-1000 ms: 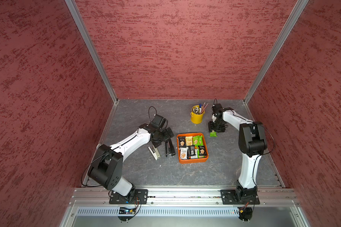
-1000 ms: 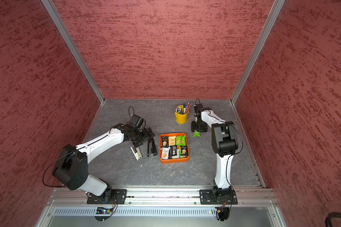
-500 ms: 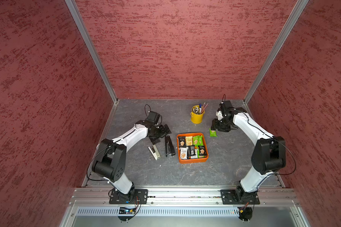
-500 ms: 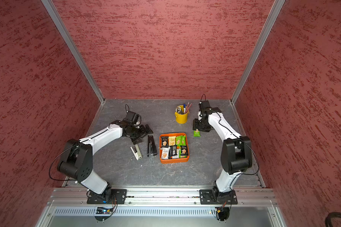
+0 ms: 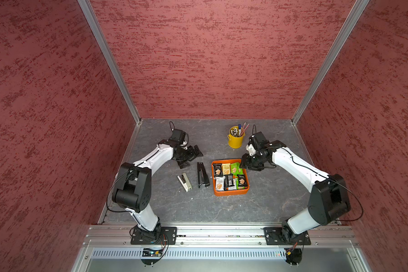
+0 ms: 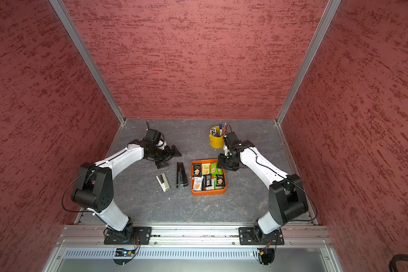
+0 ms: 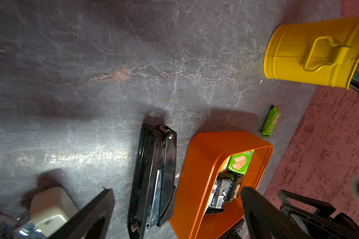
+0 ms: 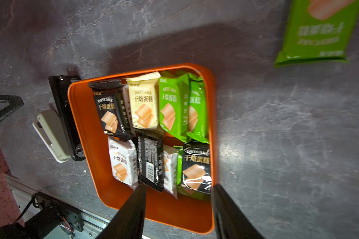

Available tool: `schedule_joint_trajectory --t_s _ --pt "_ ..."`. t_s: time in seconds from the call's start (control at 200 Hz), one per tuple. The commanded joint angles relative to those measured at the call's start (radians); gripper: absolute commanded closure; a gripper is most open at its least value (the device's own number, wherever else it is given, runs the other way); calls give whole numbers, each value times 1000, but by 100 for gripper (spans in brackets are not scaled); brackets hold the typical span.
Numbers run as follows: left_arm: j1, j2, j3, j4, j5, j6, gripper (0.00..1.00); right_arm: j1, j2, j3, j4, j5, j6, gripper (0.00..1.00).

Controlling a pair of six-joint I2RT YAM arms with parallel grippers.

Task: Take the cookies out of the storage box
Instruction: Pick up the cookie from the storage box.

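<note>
right end effector (image 8: pixel 178 188) moved over storage box (image 5: pixel 230 193) | 1 cookie (image 7: pixel 270 122) outside

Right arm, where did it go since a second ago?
The right gripper swung from the loose green cookie packet on the table to over the far corner of the storage box, fingers apart and empty. That packet, the cookies in the box and the open left gripper stayed about where they were.
</note>
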Motion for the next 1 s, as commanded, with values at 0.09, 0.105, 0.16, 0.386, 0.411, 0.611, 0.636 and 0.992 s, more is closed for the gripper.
schedule_joint_trajectory --t_s 0.09,0.105,0.16,0.386,0.411,0.611,0.636,0.992 --pt "12 1 3 -19 32 50 0 65 64 34 101 14 102 47" --pt "13 0 1 -18 34 51 0 68 69 38 103 16 105 48" --pt "15 -4 -9 -18 35 55 0 78 91 50 110 19 111 48" --pt "34 -21 -45 -21 41 74 0 109 185 117 87 86 131 52" --pt "38 -24 -48 -21 41 77 0 110 192 125 76 107 135 53" --pt "64 -33 -62 -30 43 95 0 112 227 156 25 218 141 53" --pt "67 -34 -62 -29 42 97 0 112 232 159 24 225 139 53" --pt "91 -28 -49 -32 57 106 0 112 300 157 36 230 135 52"
